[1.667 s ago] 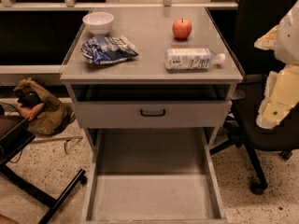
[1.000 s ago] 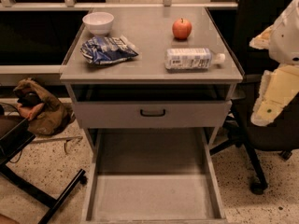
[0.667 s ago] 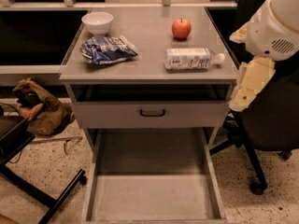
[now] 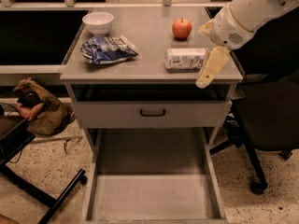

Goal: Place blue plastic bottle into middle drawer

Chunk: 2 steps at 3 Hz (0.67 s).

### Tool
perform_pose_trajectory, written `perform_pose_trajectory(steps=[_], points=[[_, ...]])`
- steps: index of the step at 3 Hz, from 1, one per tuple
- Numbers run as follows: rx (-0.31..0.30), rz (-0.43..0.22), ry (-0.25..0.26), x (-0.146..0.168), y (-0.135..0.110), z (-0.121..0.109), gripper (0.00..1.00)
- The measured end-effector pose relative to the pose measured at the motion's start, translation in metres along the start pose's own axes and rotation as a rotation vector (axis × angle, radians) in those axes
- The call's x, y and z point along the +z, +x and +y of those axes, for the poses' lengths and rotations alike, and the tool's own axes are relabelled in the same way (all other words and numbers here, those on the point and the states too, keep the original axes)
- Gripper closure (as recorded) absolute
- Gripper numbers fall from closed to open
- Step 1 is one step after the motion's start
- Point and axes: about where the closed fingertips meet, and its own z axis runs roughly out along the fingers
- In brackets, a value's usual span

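Cabinet top (image 4: 149, 64), speckled floor (image 4: 51, 167): 1 each bowl (image 4: 98, 22), bag (image 4: 107, 49), apple (image 4: 181, 28), bottle (image 4: 185, 59), open drawer (image 4: 154, 197); gripper (image 4: 211, 70) just rt of bottle, fully open.

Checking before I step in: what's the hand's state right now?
Hand: fully open; it's at the right front edge of the tabletop, beside the blue plastic bottle.

One high view, angled down at cabinet (image 4: 152, 43) front, close, gripper (image 4: 209, 73) upper right
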Motion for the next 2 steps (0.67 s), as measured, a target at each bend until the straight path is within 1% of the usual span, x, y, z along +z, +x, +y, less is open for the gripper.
perform_pose_trajectory(steps=[1,2], points=[[0.0,0.0,0.0,0.0,0.0,0.0,0.0],[-0.006,-0.018,-0.01,0.011,-0.002,-0.002,0.0]])
